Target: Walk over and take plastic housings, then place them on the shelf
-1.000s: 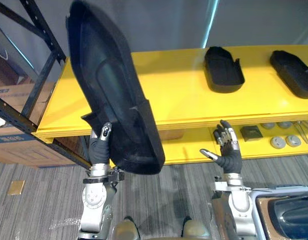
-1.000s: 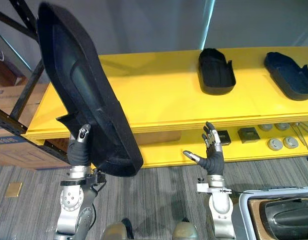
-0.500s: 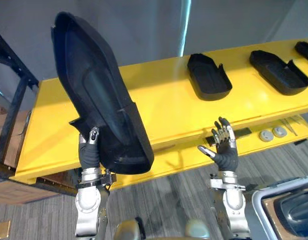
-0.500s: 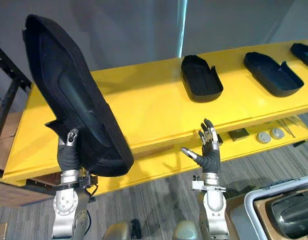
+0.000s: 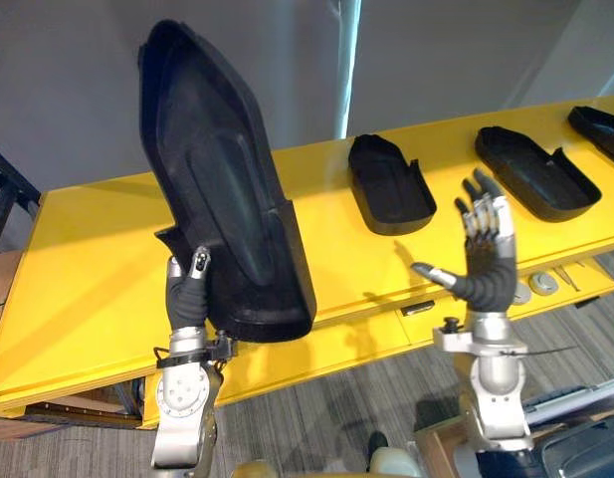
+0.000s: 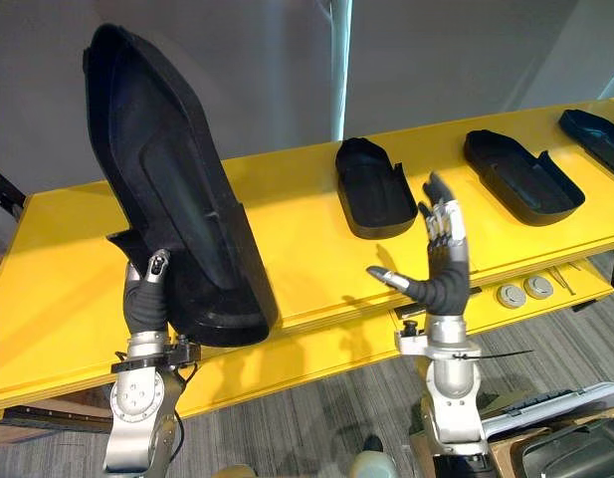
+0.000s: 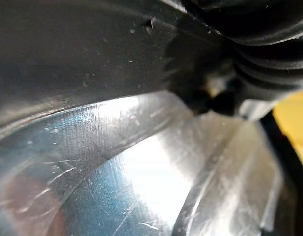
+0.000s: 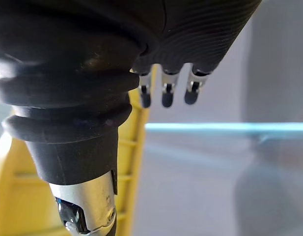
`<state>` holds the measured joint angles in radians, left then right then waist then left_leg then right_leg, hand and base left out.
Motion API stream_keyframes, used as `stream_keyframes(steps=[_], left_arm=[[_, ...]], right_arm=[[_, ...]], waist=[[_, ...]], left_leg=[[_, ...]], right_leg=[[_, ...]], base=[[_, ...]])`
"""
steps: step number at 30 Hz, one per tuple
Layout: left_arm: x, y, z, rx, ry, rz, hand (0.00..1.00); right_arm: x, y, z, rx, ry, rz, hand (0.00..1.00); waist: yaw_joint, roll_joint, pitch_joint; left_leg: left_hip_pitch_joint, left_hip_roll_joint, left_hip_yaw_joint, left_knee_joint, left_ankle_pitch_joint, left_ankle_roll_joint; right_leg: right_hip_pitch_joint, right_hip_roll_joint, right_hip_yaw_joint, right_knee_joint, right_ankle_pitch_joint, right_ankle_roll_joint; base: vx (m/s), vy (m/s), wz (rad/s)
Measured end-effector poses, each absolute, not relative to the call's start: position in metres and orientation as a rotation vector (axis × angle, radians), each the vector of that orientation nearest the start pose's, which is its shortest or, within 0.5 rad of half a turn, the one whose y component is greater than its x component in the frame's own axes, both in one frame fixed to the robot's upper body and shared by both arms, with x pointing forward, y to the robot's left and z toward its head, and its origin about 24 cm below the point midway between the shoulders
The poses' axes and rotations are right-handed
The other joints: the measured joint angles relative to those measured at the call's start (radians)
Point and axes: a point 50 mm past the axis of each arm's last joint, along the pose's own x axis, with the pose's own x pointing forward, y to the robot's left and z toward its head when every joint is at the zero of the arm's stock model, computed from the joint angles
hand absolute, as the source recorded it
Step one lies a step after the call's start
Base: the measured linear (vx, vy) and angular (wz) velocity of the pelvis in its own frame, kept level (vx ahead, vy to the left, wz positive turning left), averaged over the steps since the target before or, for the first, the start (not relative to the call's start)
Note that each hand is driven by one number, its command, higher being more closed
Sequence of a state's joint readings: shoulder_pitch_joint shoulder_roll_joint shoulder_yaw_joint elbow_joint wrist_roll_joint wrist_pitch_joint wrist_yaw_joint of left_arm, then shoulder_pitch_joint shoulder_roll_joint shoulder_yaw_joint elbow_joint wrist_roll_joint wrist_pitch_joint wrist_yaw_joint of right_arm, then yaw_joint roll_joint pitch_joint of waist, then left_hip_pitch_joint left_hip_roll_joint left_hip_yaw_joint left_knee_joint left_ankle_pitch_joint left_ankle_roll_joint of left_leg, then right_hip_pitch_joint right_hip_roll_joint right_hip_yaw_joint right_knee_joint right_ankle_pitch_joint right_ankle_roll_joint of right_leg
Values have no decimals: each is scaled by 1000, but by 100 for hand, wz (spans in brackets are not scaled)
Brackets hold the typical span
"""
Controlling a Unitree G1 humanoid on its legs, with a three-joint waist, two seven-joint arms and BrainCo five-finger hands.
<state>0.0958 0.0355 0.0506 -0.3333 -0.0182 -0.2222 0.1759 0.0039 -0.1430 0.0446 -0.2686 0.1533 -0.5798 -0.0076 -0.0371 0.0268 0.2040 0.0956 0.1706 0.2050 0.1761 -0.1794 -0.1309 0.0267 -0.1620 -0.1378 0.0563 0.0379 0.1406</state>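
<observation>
Left arm is up, and the left hand has the large black housing in its grip. The thumb lies up the near face by a side tab and the fingers are hidden behind the part. The housing stands almost on end, hollow side to the camera. Its top leans away to the robot's left, high over the left half of the yellow shelf, and its lower end sits in front of the shelf's front edge.

Over on the right, the right hand is raised at the shelf front, palm open. Its fingers point straight up, the thumb sticks out sideways, and nothing is in it.

On the shelf's top board lie three more: a second housing just beyond that open hand, a third housing further right, and a fourth housing at the far right edge, all hollow side up.

On the lower level, two round metal discs sit side by side.

Down at the lower right, a pale-rimmed bin carries a dark glossy part.
</observation>
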Motion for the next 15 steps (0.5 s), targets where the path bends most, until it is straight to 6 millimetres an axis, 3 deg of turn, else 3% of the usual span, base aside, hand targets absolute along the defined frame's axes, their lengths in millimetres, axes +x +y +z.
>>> stream_keyframes(steps=[2,5,9,12,15], left_arm=[[228,192,121,50,-462,314,100],[245,211,123,116,-437,367,100],[283,251,111,198,-272,497,100],[298,272,96,234,-139,558,100],[311,280,90,195,-63,574,100]], right_arm=[[218,-144,150,65,-830,161,0],[216,-137,154,88,-840,231,0],[216,-132,155,84,-825,298,0],[217,-130,155,47,-800,355,0],[218,-129,160,14,-805,419,0]], waist=[[2,-1,0],[2,1,-1],[-17,4,-3],[-33,13,-3],[-37,28,6]], left_leg=[[11,-11,9,-4,0,0],[10,-14,16,-4,3,-1],[10,-21,26,-35,33,-3],[10,-20,42,-48,44,-5],[3,-25,65,-49,46,-2]], right_leg=[[24,-8,1,-42,25,6],[29,-10,3,-67,44,5],[22,-10,9,-100,73,-1],[4,-4,29,-102,87,-2],[-27,-6,60,-94,95,-1]], base=[[-80,50,-7],[-90,15,-9],[-77,-17,-8],[-36,-17,-15],[-33,10,-26]])
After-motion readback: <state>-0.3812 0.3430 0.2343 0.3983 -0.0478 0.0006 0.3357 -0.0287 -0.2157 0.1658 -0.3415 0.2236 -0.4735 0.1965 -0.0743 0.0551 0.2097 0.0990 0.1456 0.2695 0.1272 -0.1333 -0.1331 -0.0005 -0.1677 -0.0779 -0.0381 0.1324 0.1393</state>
